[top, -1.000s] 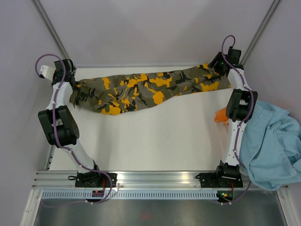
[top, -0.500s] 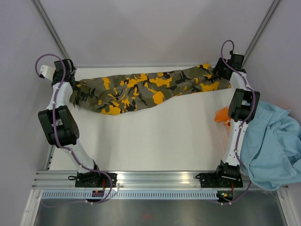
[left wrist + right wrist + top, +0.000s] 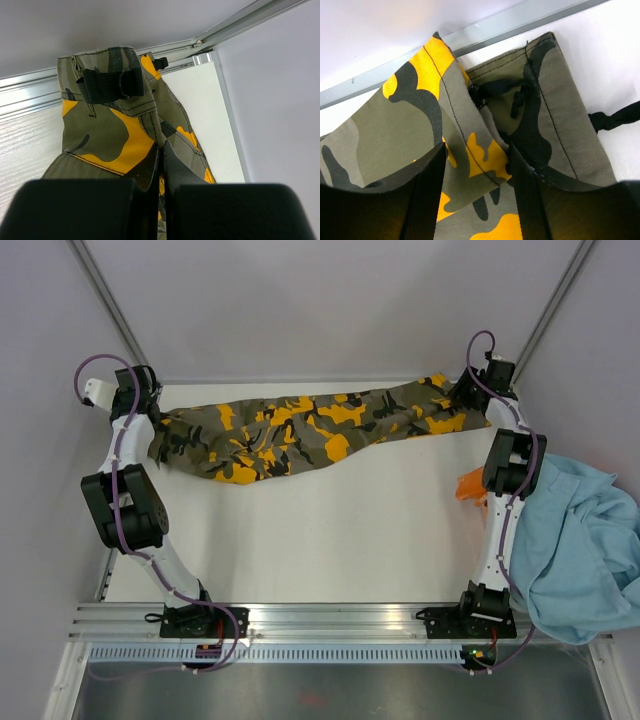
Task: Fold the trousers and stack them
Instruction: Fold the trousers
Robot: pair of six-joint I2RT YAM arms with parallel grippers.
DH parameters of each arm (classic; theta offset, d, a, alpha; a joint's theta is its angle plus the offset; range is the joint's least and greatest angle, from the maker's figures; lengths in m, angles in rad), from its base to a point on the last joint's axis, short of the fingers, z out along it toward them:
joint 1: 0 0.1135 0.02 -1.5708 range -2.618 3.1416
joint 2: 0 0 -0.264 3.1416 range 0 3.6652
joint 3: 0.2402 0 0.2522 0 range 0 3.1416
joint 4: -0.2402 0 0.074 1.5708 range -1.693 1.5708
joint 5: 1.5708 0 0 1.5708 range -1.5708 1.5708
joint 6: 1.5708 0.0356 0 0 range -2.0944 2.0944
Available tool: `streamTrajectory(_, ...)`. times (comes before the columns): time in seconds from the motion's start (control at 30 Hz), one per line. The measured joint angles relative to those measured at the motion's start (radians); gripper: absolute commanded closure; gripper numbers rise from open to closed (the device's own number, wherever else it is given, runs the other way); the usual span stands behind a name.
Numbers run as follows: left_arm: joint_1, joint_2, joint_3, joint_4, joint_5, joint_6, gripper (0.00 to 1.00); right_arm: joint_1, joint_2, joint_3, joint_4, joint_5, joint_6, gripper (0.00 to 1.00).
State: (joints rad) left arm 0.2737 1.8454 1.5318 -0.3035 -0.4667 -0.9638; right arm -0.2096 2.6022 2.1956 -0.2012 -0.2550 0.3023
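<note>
a: did anything change on the table (image 3: pixel 330 540)?
b: little. the trousers (image 3: pixel 310 430) lie as before, one long strip along the far edge. only the right arm (image 3: pixel 505 465) has swung slightly outward.
a: so the fold is not begun?
b: i think it is.
a: and the grip?
b: the left gripper (image 3: pixel 162 150) is pinched tight on the left end. the right gripper (image 3: pixel 475 165) stands partly open, cloth between, not clamped.
a: the cloth?
b: olive, with black and orange blotches, wrinkled.
</note>
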Motion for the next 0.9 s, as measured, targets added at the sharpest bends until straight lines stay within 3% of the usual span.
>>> streamTrajectory(0.07, 0.0, 0.0, 0.0, 0.001, -0.002, 0.0, 0.98, -0.002, 0.0, 0.002, 0.0, -0.001, -0.003, 0.58)
streamTrajectory(0.2, 0.0, 0.0, 0.0, 0.001, -0.002, 0.0, 0.98, -0.002, 0.0, 0.008, -0.006, -0.005, -0.002, 1.0)
streamTrajectory(0.47, 0.0, 0.0, 0.001, -0.001, -0.003, 0.019, 0.98, 0.003, -0.033, 0.023, -0.078, 0.056, 0.006, 1.0)
streamTrajectory(0.67, 0.0, -0.003, 0.014, -0.01, -0.003, 0.029, 0.98, -0.003, -0.191, 0.021, -0.212, 0.126, 0.008, 1.0)
streamTrajectory(0.9, -0.001, -0.004, 0.052, -0.032, 0.008, 0.03, 0.98, -0.067, -0.366, -0.102, -0.218, 0.137, 0.006, 1.0)
